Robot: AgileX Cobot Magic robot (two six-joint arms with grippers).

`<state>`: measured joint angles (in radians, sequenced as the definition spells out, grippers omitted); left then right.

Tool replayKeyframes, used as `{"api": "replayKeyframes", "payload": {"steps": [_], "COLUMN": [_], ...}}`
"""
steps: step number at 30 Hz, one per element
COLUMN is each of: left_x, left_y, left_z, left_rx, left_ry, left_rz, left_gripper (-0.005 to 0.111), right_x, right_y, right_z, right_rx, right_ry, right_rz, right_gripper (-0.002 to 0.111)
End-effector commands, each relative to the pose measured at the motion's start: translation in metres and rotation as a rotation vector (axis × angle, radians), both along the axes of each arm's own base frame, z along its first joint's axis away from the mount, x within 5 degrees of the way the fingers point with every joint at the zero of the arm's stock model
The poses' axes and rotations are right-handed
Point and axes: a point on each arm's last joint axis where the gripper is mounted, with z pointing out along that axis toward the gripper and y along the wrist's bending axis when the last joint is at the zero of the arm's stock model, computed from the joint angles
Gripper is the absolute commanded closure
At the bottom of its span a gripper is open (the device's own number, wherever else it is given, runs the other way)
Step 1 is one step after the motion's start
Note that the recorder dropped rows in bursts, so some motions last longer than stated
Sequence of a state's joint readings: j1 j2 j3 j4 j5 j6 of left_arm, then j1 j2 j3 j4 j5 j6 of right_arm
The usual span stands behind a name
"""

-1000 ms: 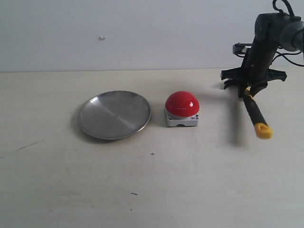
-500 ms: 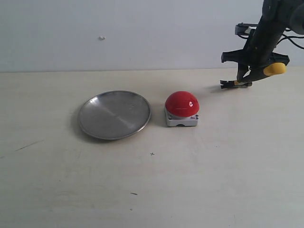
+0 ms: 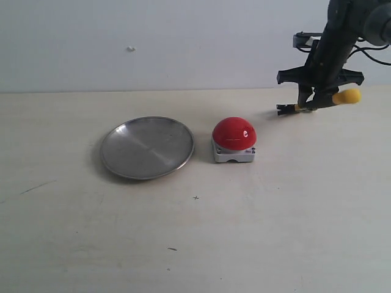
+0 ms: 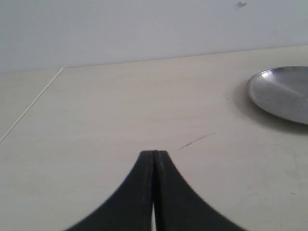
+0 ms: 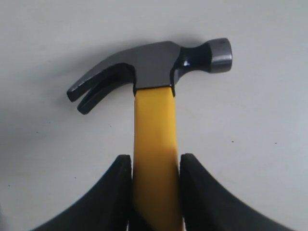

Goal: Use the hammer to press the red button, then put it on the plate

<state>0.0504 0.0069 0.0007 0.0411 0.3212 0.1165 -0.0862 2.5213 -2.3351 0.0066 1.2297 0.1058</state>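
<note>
Pointing head-left, hammer (image 3: 346, 96) nearly level

No text, label, brand, number or sign can be read, neither on the hammer (image 5: 153, 120), the button (image 3: 234, 133) nor the plate (image 3: 146, 146). A white fleck on the button is too small to tell.

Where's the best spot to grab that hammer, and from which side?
On the hammer, probably the yellow handle just behind the head, with a finger on each long side: those sides are straight and parallel. The right gripper holds it so, leaving the head free.
</note>
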Motion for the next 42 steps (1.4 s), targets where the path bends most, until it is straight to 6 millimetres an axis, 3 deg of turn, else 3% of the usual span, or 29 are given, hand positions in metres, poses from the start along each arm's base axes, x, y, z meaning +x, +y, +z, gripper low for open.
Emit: {"api": "replayKeyframes", "payload": {"steps": [1,24,34,42], "left_x": [0.0,0.001,0.001,0.001], "left_y": [0.0,0.0,0.0,0.0], "left_z": [0.003,0.01,0.01,0.01], "left_rx": [0.043,0.047,0.047,0.045], "left_ry": [-0.03,-0.107,-0.107,-0.107], "left_rz": [-0.007,-0.009,-0.009,-0.009], "left_gripper": [0.107,0.107,0.107,0.107], "right_x": [-0.005,-0.014,-0.014,-0.013], "right_y": [0.002,0.002,0.002,0.002], "right_z": [-0.008,-0.053,-0.053,-0.053], "right_rx": [-0.013,-0.003,-0.004,-0.003], "right_ry": [0.035,0.161,0.16,0.149], "right_rz": [0.022,0.035,0.04,0.029], "right_gripper": [0.108,0.108,0.108,0.089]}}
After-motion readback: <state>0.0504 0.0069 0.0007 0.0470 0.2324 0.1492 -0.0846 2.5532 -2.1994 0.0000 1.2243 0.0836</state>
